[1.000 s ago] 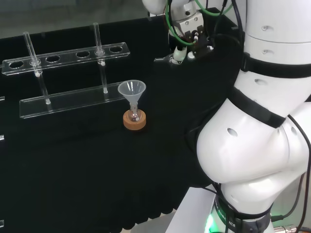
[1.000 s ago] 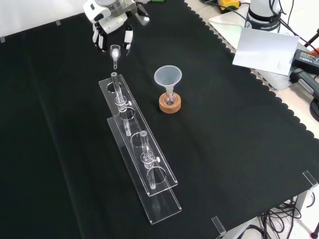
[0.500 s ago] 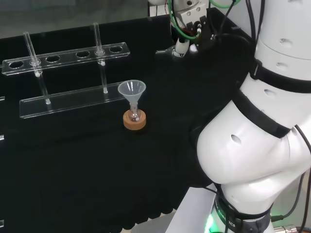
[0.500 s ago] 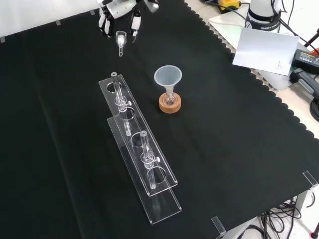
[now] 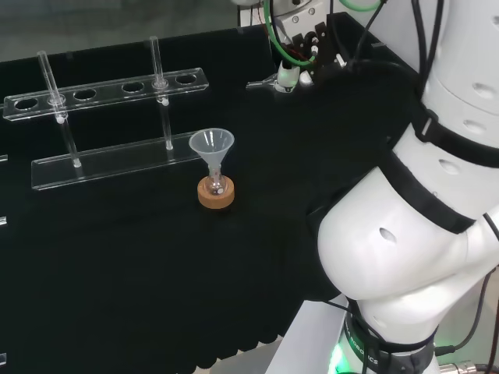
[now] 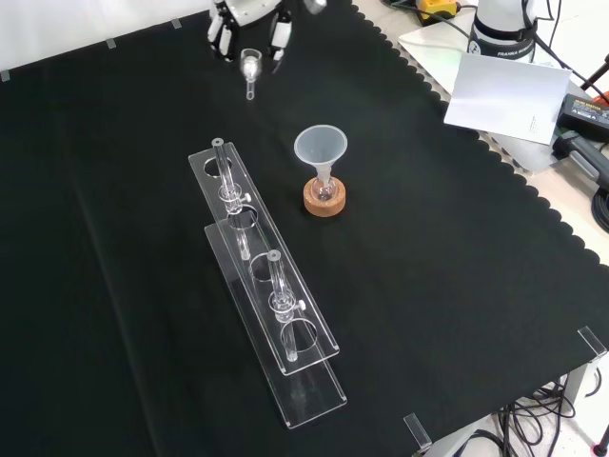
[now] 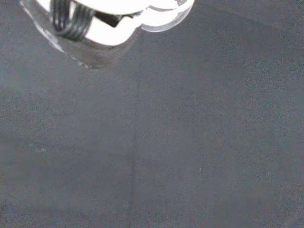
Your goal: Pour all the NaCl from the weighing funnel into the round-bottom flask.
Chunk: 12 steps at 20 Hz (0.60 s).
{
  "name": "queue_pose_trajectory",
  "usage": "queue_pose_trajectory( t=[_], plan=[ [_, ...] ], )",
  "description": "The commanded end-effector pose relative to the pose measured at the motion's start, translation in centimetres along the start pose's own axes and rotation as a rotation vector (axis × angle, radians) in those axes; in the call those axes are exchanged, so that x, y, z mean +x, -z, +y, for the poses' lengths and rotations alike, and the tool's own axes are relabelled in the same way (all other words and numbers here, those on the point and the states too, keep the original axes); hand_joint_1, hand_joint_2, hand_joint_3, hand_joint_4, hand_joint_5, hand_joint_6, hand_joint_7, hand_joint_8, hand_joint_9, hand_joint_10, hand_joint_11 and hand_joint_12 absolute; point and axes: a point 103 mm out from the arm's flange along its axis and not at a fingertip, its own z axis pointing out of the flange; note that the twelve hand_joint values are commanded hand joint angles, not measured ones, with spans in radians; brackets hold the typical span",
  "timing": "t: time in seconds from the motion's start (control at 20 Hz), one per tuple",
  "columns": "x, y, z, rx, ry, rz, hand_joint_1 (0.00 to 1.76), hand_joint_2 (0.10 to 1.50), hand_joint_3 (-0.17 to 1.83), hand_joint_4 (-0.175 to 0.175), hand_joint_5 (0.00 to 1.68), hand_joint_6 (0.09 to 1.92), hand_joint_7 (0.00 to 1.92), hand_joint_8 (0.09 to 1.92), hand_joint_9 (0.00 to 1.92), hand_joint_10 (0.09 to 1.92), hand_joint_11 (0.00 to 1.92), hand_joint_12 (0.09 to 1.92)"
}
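A small round-bottom flask (image 6: 324, 188) sits on a cork ring (image 6: 324, 200) mid-cloth, with a clear plastic funnel (image 6: 321, 149) in its neck; in the head view the funnel (image 5: 212, 145) and cork ring (image 5: 216, 195) stand in front of the rack. The hand (image 6: 249, 16) is at the top edge of the front view, fingers curled round a clear weighing funnel (image 6: 250, 69) whose stem points about level toward the front camera. In the head view the hand (image 5: 300, 51) holds the weighing funnel (image 5: 267, 82) above the cloth, up and right of the flask. Blurred white hand parts (image 7: 102, 21) show in the wrist view.
A clear acrylic tube rack (image 6: 266, 295) with two glass tubes runs down the front view, left of the flask; in the head view the rack (image 5: 109, 125) lies behind it. White paper (image 6: 504, 95) and cables lie off the cloth at the front view's right.
The hand with the weighing funnel has risen and moved right in the front view, closer to the line of the flask. Flask, funnel and rack have not moved.
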Motion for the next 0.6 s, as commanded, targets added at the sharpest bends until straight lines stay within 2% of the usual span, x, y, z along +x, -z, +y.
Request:
queue_pose_trajectory(
  t=[0.05, 0.6],
  plan=[
    [1.5, 0.1, -4.8, 0.038, -0.022, -0.026, 1.12, 0.73, 0.50, 0.175, 1.31, 0.55, 0.82, 0.63, 1.26, 0.14, 1.11, 0.84],
    [3.2, 1.1, -7.8, 0.061, 0.011, -0.057, 1.12, 0.73, 0.50, 0.175, 1.31, 0.55, 0.82, 0.63, 1.25, 0.13, 1.10, 0.84]
  ],
)
